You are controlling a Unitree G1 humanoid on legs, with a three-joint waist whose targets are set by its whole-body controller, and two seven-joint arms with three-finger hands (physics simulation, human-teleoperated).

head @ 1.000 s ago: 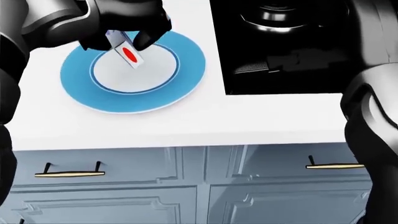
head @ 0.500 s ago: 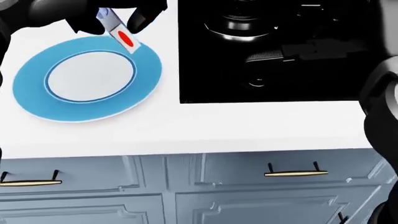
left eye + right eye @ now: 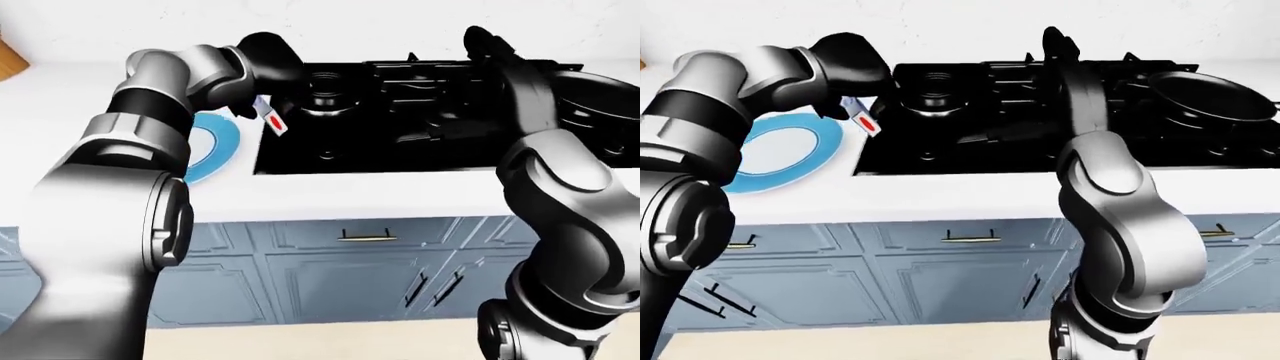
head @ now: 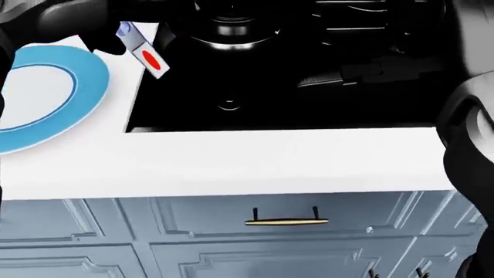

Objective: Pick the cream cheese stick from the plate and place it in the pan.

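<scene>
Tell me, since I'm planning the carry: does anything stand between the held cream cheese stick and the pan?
Partly. The right arm rises over the stove, between the cream cheese stick in the left hand and the pan at far right.

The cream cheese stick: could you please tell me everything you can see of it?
The cream cheese stick is a small flat white packet with a red oval on its face and a bluish upper end. It hangs tilted, upper end gripped in the dark fingers of the left hand, lower end free. It is lifted clear of the blue-rimmed plate, above the left edge of the black stove. The pan sits far to the right.
</scene>
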